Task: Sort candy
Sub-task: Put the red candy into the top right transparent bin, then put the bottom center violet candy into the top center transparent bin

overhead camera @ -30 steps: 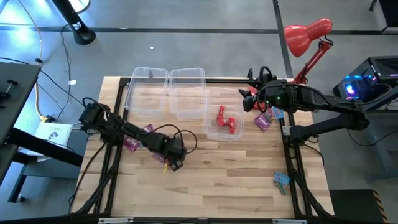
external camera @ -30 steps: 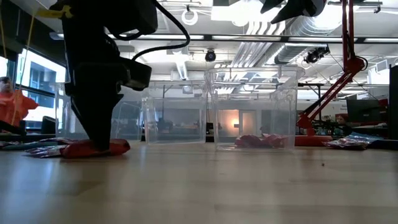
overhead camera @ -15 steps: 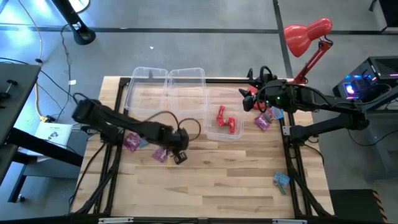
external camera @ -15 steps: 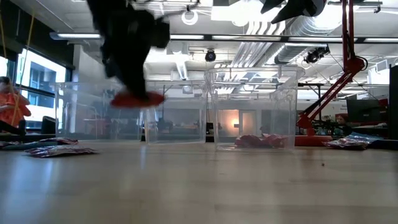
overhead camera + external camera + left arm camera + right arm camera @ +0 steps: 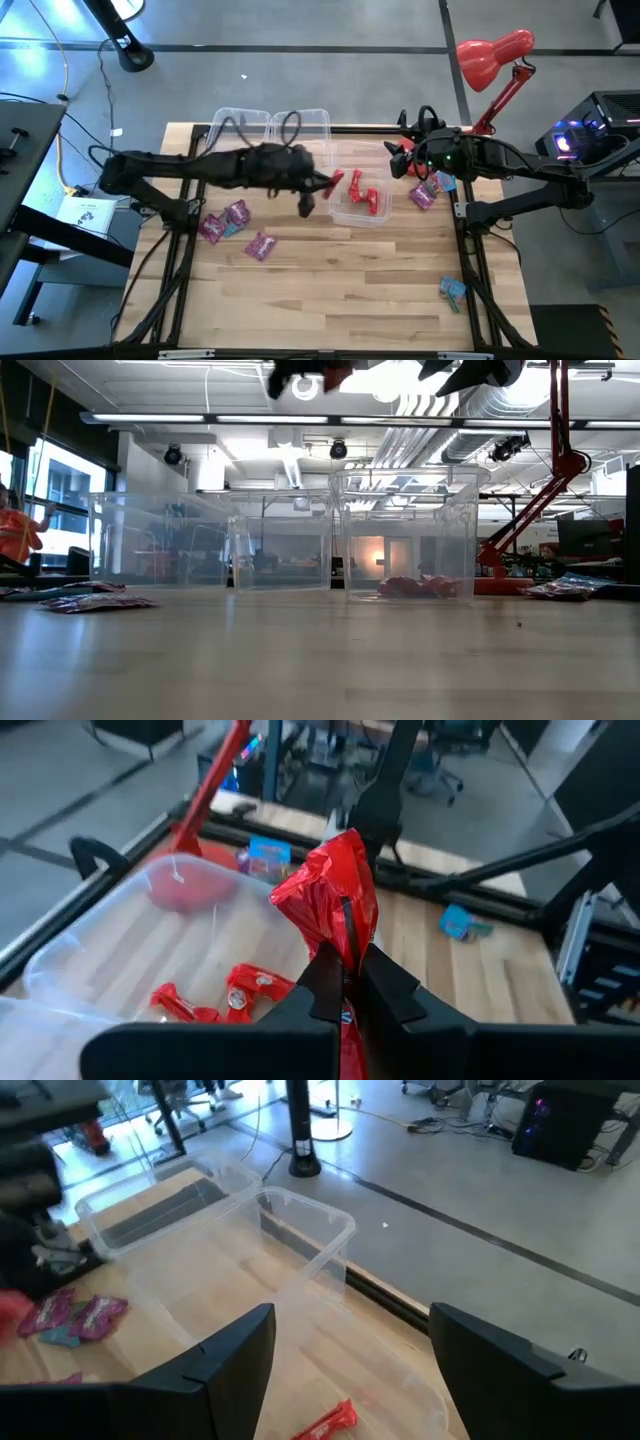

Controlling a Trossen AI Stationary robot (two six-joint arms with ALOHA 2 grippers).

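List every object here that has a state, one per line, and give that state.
left gripper: shut on a red candy, raised over the bins
right gripper: open, empty, raised
right bin: holds red candies
middle bin: empty
left bin: empty
purple-pink candies: loose on the table

L arm stretched across the table from its left side toward the middle, raised well above the surface; left gripper fingers pinched tight on a red candy (wrapper sticks up between the fingertips in the wrist view). R arm reaches in from the right edge, elbow bent, w/ right gripper held high near the back right of the table, fingers spread wide apart.
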